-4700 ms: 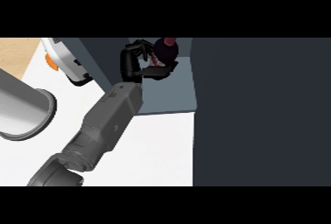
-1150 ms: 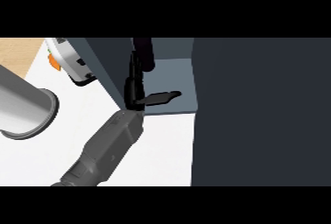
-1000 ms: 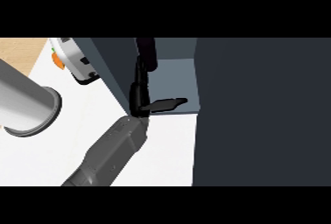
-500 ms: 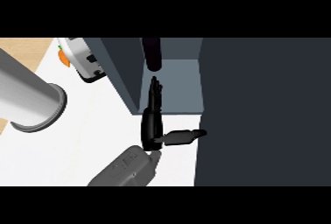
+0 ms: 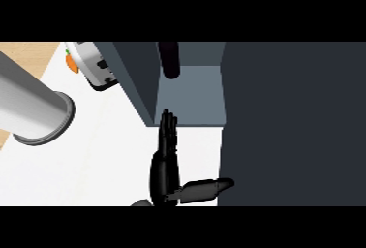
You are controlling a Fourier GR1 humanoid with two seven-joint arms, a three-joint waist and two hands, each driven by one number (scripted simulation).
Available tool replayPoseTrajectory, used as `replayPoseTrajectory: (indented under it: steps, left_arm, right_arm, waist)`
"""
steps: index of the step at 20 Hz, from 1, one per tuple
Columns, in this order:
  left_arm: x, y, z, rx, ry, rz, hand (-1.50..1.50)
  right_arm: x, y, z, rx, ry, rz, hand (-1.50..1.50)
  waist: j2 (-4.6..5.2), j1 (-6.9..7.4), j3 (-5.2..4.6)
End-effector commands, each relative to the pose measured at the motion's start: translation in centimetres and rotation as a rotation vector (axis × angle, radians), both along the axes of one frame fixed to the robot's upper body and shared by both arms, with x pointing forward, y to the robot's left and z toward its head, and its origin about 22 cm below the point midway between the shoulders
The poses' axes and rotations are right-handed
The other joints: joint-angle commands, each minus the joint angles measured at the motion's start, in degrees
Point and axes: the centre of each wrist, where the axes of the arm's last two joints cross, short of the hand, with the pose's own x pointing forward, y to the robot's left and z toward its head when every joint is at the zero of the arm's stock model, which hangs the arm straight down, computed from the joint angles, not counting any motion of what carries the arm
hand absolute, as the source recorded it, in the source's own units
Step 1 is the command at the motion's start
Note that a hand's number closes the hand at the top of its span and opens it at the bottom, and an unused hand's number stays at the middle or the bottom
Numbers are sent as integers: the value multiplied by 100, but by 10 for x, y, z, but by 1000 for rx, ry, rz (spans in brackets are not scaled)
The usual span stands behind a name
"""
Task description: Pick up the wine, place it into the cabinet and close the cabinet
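With the dark wine bottle (image 5: pixel 169 59) in the grey cabinet (image 5: pixel 190 94), draw your flat, straight-fingered robot hand (image 5: pixel 166 167) (thumb out) back, clear of the dark door panel (image 5: pixel 293 123). Then push its outer side until shut.

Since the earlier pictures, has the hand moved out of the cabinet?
Yes. The hand has drawn back toward the view's lower edge; its fingertips now lie at the cabinet front edge, with the wine left inside.

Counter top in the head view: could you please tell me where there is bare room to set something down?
The widest bare patch of white counter lies between the grey cylinder and the hand. A narrow strip runs between the hand and the dark door. It is crowded at the upper left, around the appliance, and inside the cabinet, where the wine stands.
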Motion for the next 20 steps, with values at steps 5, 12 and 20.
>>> replayPoseTrajectory:
  steps: [5,12,20]
  left_arm:
    - [-48,14,19,-22,-11,73,-150]
    - [-79,52,36,-25,-24,-43,-150]
    - [-107,85,53,-7,-47,-134,-150]
  right_arm:
    - [-25,-6,12,14,-24,44,-150]
    - [-23,11,6,38,19,133,-150]
    - [-28,11,12,-83,32,207,150]
  waist:
    - [5,-13,-1]
    - [3,-3,-3]
    - [2,-3,-3]
